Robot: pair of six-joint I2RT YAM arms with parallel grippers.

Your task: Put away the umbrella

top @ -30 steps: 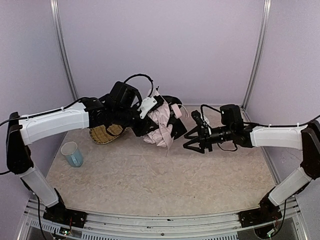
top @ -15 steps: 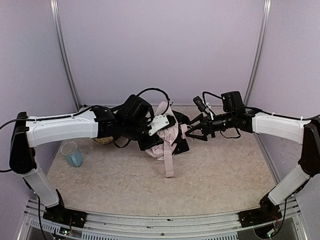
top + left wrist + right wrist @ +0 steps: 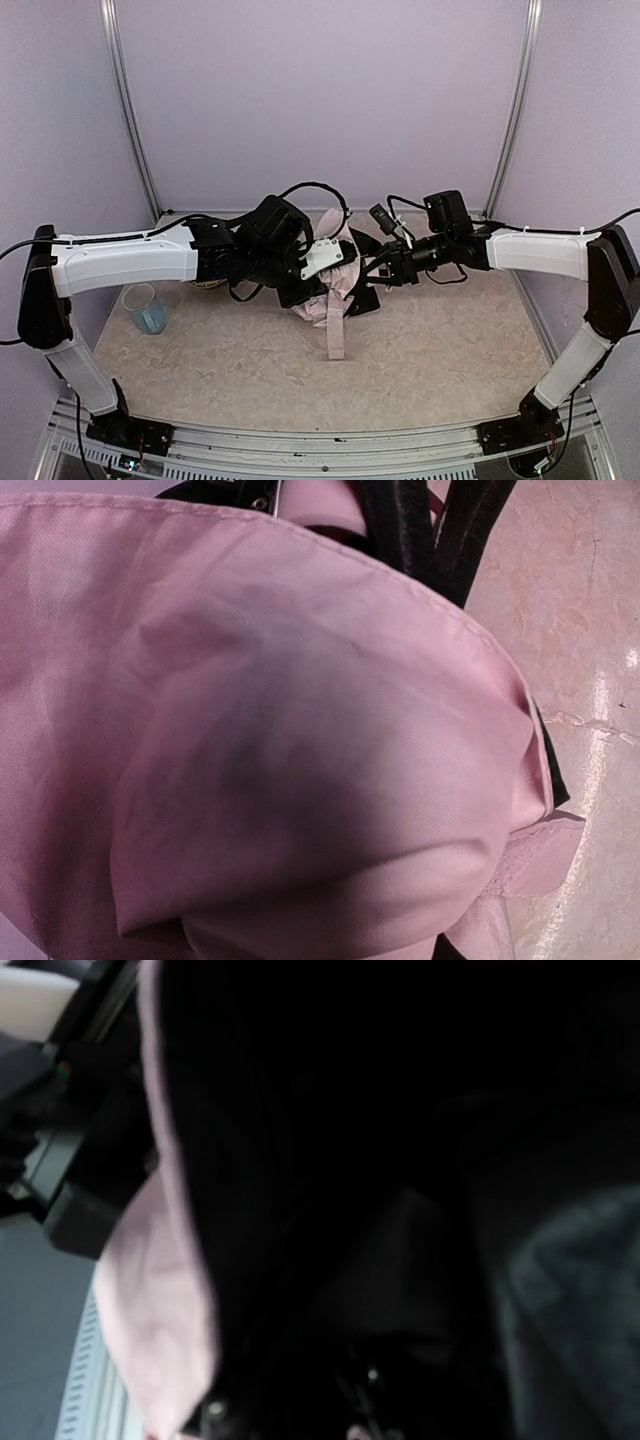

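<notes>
While our left gripper clamps the umbrella, its strap hangs down.
We cannot read its long axis, nor the jaws of our right gripper.

No writing, label, brand mark or number can be read in any view. The pale pink umbrella fabric is plain and the blue cup shows no print. The right wrist view is too dark to tell.

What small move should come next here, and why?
Probably the right pincer should nudge the protruding black lining inward: the pale pink folding umbrella lies loosely bunched between both arms, and its pink strap trails loose toward the near edge.
</notes>
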